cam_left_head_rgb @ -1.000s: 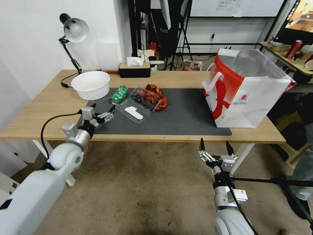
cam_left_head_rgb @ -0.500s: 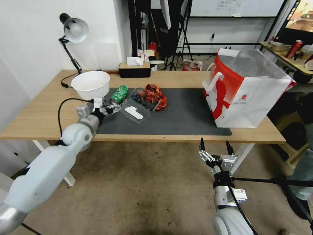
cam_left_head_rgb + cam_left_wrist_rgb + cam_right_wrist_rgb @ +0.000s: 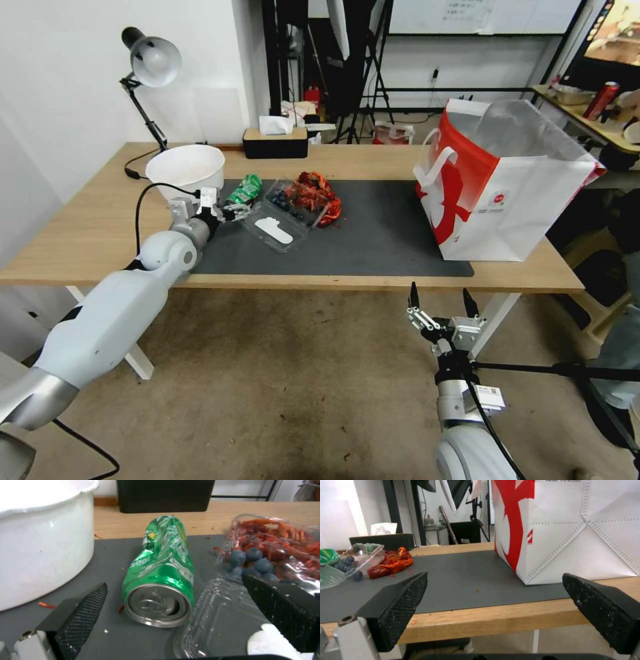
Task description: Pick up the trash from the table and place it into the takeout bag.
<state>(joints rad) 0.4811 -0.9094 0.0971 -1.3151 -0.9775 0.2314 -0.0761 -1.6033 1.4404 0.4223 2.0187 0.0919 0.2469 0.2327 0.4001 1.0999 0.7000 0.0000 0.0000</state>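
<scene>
Left gripper [image 3: 173, 620] jaws wide open, empty; can [image 3: 161, 572] lies on counter [image 3: 100, 227] between them. Risk: far jaw overlaps clamshell [image 3: 233, 600], may snag it. Right gripper [image 3: 440, 301] parked, open.

Crushed green can [image 3: 160, 572] on side – on mat, beside clamshell [image 3: 266, 580]
</scene>
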